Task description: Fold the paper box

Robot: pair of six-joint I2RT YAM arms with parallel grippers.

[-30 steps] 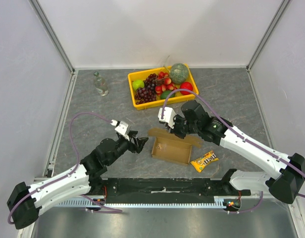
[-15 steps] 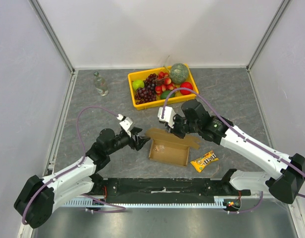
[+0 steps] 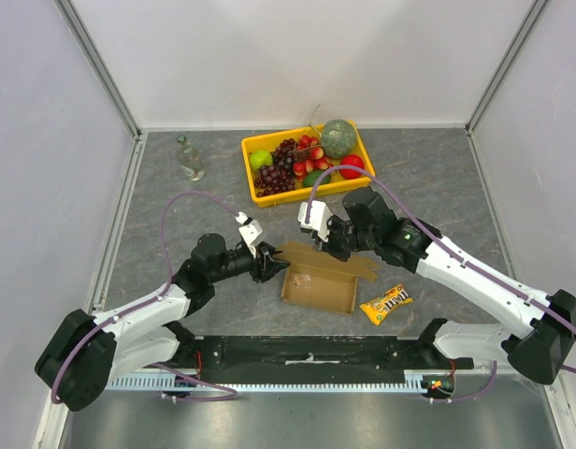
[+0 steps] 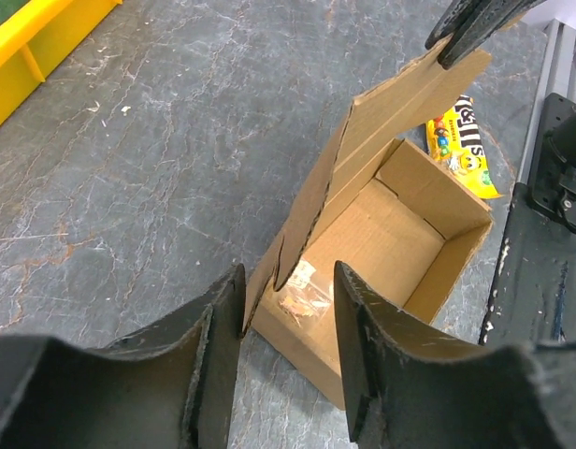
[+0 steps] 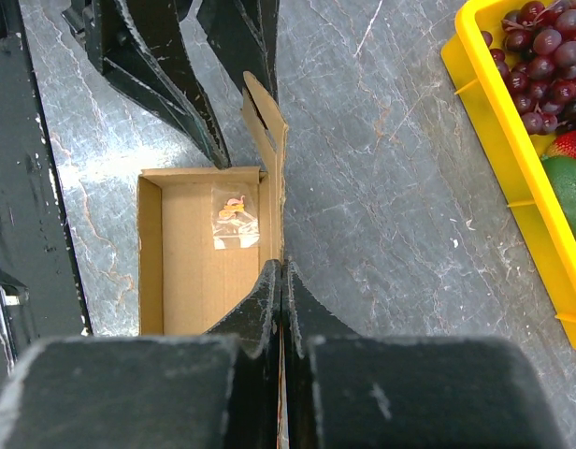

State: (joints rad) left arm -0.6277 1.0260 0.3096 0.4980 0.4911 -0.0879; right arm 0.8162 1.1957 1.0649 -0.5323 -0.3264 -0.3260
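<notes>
Risk lies chiefly in the tall lid panel of the paper box (image 3: 316, 285), which sits open on the desk near the middle of its near edge. From above, the right jaws hold the top of that panel on the box's far side while the left jaws reach in at its left end. If the two work against each other, the thin cardboard could crease in the wrong place or the whole box could slide. A yellow candy packet (image 3: 385, 304) lies just beside the box's right near corner and could be shoved along if the box shifts. The yellow fruit tray (image 3: 250, 170) by the far edge and a small bottle (image 3: 188, 159) toward the far left corner stand well apart and block nothing. In the left wrist view the left jaws stand apart, straddling the notched end of the lid panel without gripping it. Closing off-centre would, I judge, catch the side flap along with the panel or crush the box's corner. A small clear sachet (image 4: 302, 297) lies on the box floor near that end and could be trapped under a flap folded inward. In the right wrist view the right jaws are pressed together on the panel's upper edge, so a slip there would let the panel drop. The left jaws stand close to the same panel, and a knock between the two arms seems possible.
</notes>
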